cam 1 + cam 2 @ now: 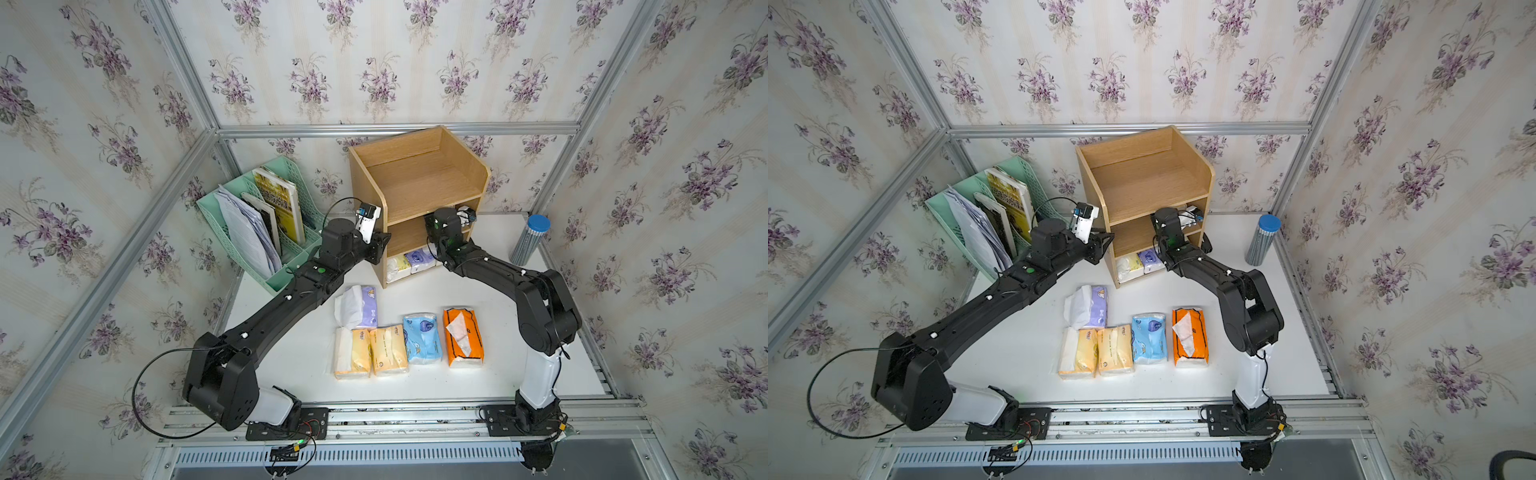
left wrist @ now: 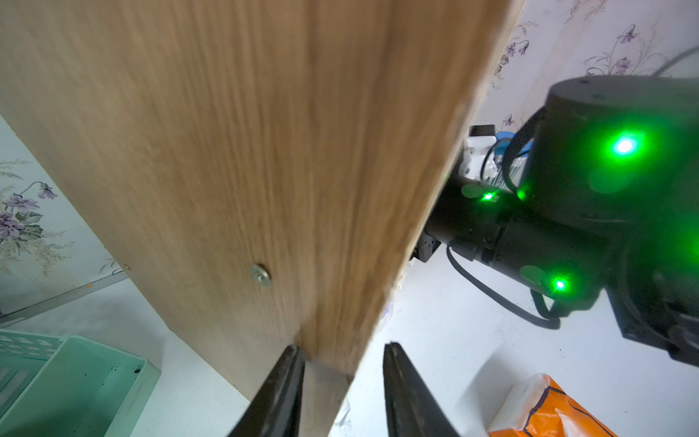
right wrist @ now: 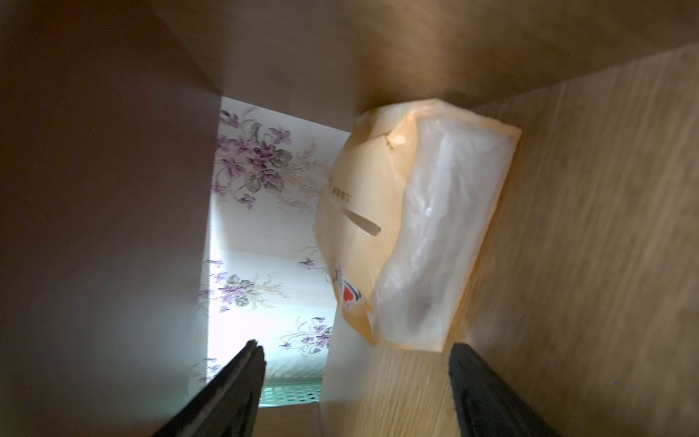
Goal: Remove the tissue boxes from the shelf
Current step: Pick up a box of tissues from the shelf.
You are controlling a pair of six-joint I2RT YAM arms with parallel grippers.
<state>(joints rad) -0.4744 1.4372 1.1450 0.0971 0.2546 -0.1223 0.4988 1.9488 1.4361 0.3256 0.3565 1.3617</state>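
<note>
The white table already carries most of the job. Five tissue boxes lie on it in front of the shelf. The purple pack sits nearest the shelf. In front of it is a row made up of the yellow pack, the pale peach pack, the blue pack and the orange pack. The row lies side by side, long axes running from my base toward the shelf.

The shelf's top tier is bare. I judge the task a bit over halfway, with at least three packs left. Two are in the bottom tier, the pale yellow pack and the lilac pack. They lie next to each other with their short ends facing out.

The third, the peach pack, lies on the middle tier's board, tucked toward a side panel. Its slit face is turned away from the board and a clear side showing white tissue faces me. Its long axis seems to run across the tier, slightly skewed.

My left gripper is clamped on the front edge of the shelf's side panel. My right gripper is inside the middle tier, with its jaws spread wide just short of the peach pack and holding nothing.
</note>
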